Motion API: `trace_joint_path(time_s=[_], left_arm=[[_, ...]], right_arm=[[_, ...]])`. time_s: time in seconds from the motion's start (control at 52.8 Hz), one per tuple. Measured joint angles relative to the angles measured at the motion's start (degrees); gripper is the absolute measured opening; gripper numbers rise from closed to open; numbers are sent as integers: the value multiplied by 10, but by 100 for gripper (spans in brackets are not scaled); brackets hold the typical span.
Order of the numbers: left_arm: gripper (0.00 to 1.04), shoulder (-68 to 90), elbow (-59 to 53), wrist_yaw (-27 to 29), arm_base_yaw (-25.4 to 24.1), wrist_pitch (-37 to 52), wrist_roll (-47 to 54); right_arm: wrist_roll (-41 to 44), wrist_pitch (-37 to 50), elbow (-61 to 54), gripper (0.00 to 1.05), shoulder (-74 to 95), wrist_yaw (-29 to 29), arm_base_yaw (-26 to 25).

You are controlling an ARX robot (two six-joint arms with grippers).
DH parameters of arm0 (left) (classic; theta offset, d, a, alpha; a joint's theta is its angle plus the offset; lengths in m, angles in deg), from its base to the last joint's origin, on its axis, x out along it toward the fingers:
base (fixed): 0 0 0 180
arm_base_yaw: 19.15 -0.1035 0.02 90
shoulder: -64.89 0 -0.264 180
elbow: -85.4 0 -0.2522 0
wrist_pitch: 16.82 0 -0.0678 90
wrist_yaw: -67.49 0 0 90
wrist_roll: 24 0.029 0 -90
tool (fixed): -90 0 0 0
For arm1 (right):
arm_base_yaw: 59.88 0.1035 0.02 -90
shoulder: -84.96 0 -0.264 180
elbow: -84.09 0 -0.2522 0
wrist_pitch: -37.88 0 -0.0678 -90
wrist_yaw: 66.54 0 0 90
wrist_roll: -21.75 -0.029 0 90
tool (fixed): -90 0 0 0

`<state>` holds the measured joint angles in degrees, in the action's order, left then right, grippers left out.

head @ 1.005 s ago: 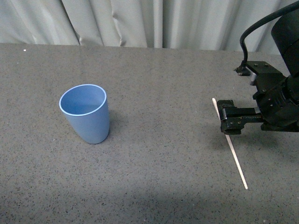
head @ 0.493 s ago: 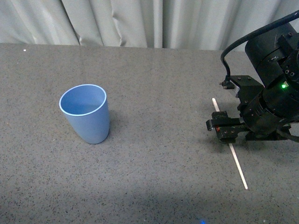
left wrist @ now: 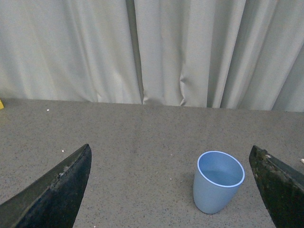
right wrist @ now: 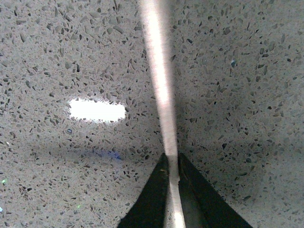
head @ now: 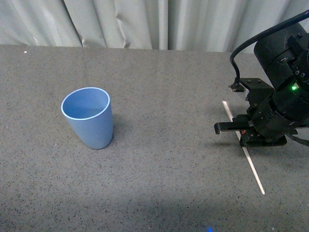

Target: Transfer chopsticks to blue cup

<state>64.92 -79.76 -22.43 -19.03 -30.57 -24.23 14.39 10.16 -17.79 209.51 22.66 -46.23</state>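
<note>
The blue cup (head: 89, 118) stands upright and empty on the left part of the grey speckled table; the left wrist view shows the blue cup (left wrist: 218, 183) too. The chopsticks (head: 255, 171), one thin cream-white stick, lie slanted at the right, low against the tabletop. My right gripper (head: 241, 135) is shut on them near their middle. In the right wrist view the two dark fingers pinch the chopsticks (right wrist: 159, 76) at my right gripper (right wrist: 172, 166). My left gripper (left wrist: 169, 156) is open, well back from the cup, its fingers (left wrist: 57, 190) wide apart with nothing between them.
A pale pleated curtain (head: 159, 21) closes off the far edge of the table (head: 169, 87). A bright patch of reflected light (right wrist: 97, 110) lies on the tabletop beside the stick. A small yellow object (left wrist: 1, 103) shows at the table's far edge.
My right gripper has come down and closed on the chopsticks. The stick has shifted slightly to the right. The cup has not moved.
</note>
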Motion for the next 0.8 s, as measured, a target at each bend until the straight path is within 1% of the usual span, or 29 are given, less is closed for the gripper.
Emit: trace_joint_path(time_s=[0.171,0.303,0.436,0.493,0.607,0.664,0.682,0.739,0.796], left_arm=[[98,0,0,0,0,0,0],[98,0,0,0,0,0,0],[98,0,0,0,0,0,0],[98,0,0,0,0,0,0],[98,0,0,0,0,0,0],[98,0,0,0,0,0,0],[98,0,0,0,0,0,0],[98,0,0,0,0,0,0],[98,0,0,0,0,0,0]], right_arm=[[-4,37,-31,1,-19,-9,-3],[-5,108,-72,1,-57,-14,0],[1,215,-108,1,-116,-26,13],[8,275,-120,1,-145,-31,23],[18,367,-132,1,-177,-45,42],[21,437,-139,1,-189,-63,58],[26,464,-139,1,-189,-59,66],[33,501,-139,1,-188,-54,81],[24,545,-139,1,-182,-74,98]])
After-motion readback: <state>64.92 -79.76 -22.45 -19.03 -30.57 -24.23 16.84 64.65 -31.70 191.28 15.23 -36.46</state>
